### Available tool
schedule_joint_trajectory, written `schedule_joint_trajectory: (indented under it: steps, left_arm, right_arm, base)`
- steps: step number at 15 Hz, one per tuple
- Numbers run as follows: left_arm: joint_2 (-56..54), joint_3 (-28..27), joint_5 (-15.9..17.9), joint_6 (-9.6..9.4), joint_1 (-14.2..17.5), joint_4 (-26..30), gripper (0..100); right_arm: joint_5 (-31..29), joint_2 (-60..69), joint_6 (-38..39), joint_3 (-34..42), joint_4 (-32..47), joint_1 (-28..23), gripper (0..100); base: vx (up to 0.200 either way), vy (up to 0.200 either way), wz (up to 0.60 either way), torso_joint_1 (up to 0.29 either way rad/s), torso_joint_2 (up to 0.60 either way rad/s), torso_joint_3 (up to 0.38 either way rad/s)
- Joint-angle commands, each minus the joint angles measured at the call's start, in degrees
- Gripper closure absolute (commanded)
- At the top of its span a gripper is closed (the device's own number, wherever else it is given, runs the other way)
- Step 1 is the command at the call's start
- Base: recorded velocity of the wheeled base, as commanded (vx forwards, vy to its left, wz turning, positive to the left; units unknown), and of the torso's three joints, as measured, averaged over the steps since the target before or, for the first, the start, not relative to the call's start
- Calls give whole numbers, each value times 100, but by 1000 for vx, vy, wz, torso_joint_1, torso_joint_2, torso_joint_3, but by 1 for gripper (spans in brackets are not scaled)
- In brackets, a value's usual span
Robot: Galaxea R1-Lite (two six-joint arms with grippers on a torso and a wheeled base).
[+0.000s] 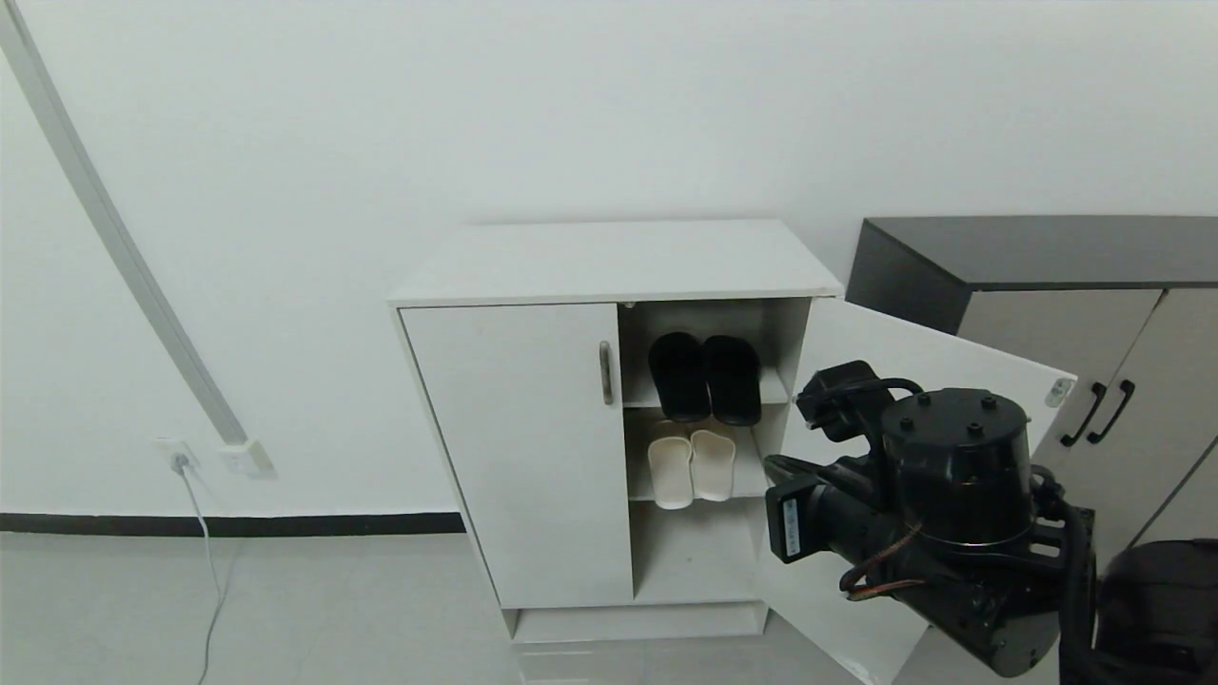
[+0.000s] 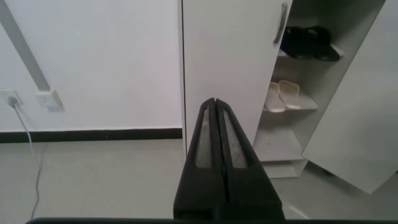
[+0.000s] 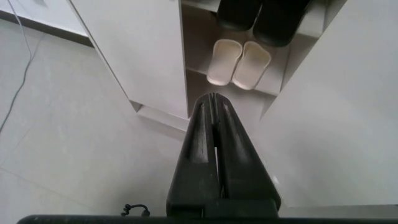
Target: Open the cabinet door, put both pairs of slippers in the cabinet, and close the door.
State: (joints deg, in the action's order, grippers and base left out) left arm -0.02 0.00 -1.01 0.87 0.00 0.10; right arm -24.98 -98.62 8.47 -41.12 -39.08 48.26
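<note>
one black pair [image 1: 705, 377], one white pair [image 1: 692, 464] shelved; one door [image 1: 961, 366] open

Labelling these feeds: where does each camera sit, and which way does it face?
Head: on the head, looks forward and down at the cabinet; right arm shows.
Left wrist: on the left arm, faces the closed door; shut left gripper shows.
Right wrist: looks down at the white slippers; shut right gripper shows.
All share the white slippers.
</note>
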Motion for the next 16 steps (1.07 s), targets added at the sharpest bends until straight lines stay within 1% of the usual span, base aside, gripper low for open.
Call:
schedule_joint_trajectory:
  steps: [1,7,13,16]
  left_arm:
    - [11,0,-4,1,0,-1,100]
    - [2,0,-4,1,0,-1,100]
    - [2,0,-4,1,0,-1,100]
    - [2,0,-4,1,0,-1,100]
  right_arm:
    - [2,-87,5,7,-3,8,100]
    - [-7,-69,5,16,-3,8,100]
    - [2,-96,5,34,-3,17,100]
    - [-25,-87,5,25,-3,17,100]
  base:
    - [0,0,0,203,-515,-330]
    - [0,0,0,216,-529,-321]
    - [0,0,0,257,-592,-338]
    - [0,0,0,206,-458,-248]
